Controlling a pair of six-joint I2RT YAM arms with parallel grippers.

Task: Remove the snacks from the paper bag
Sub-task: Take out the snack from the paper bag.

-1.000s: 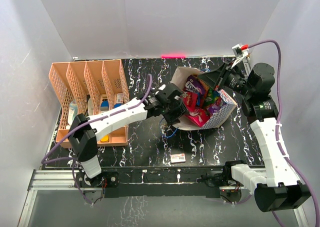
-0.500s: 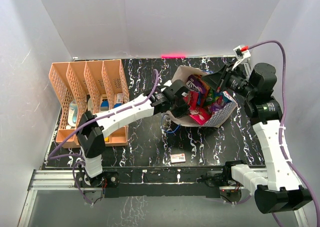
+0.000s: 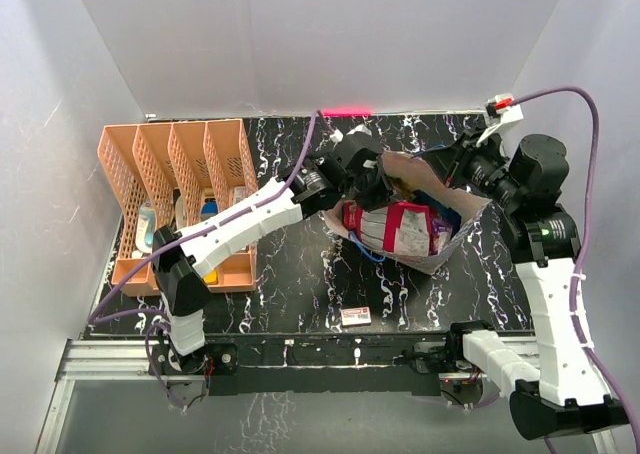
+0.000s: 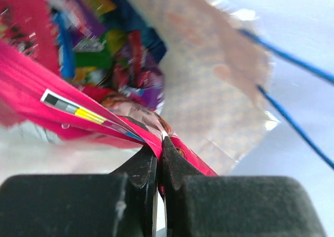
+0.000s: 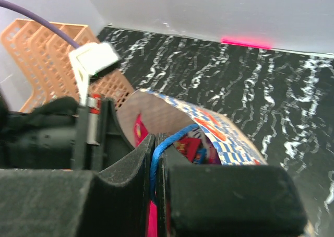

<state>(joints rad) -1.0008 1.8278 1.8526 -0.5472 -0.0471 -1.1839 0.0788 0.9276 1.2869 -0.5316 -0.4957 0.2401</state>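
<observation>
Clamped shut, our left gripper (image 4: 160, 143) pinches the edge of a magenta-pink packet (image 4: 78, 117) between its fingers, right at the mouth of the paper bag (image 4: 209, 85). Just behind that packet, deeper inside the bag, we see the other snacks (image 4: 130, 54) piled together in purple, green and blue, too blurred to tell apart. From above, the left gripper (image 3: 385, 189) sits at the bag's far-left rim, and the magenta-pink packet (image 3: 400, 224) lies in the open mouth with its pale back showing. Our right gripper (image 5: 155, 143) is also closed, nipping the blue cord handle (image 5: 164, 140) at the bag's rim, with the checkered outside of the paper bag (image 5: 224, 135) curving away beside it. Overhead, the right gripper (image 3: 447, 166) is at the bag's far-right edge, and the paper bag (image 3: 455, 236) lies tilted on the black marbled table (image 3: 300, 284). Left of the bag stands the orange divider rack (image 3: 170, 169); nearer to us than the bag, apart from it, lies a small white box (image 3: 355, 317).
</observation>
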